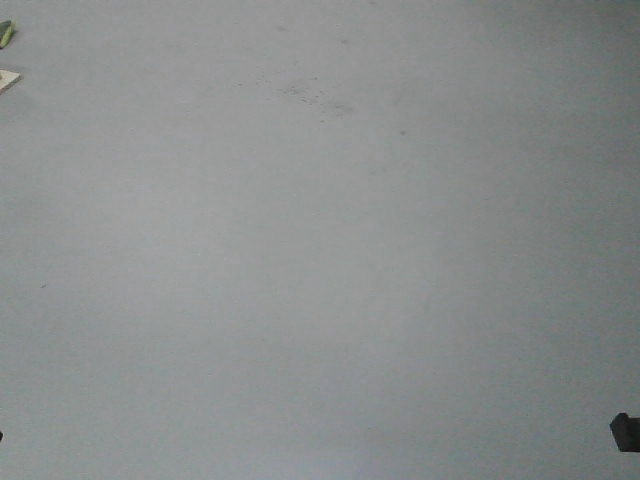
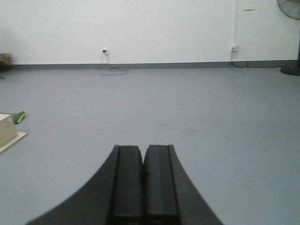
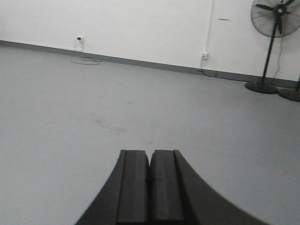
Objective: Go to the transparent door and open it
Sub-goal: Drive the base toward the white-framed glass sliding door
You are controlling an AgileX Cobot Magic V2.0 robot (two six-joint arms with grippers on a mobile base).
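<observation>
The transparent door is out of view in every frame. My left gripper (image 2: 143,149) is shut, its two black pads pressed together with nothing between them, pointing across bare grey floor toward a white wall. My right gripper (image 3: 149,153) is shut the same way and holds nothing, aimed at the same floor and wall. The front view shows mostly grey floor (image 1: 320,250), with a small black piece (image 1: 625,432) at its lower right edge.
A pale wooden platform (image 2: 8,133) with a green item (image 2: 18,117) beside it lies at the left. A pedestal fan (image 3: 273,42) stands at the right by the wall. Wall sockets (image 2: 105,50) with a loose cable (image 2: 114,71) sit along the grey skirting.
</observation>
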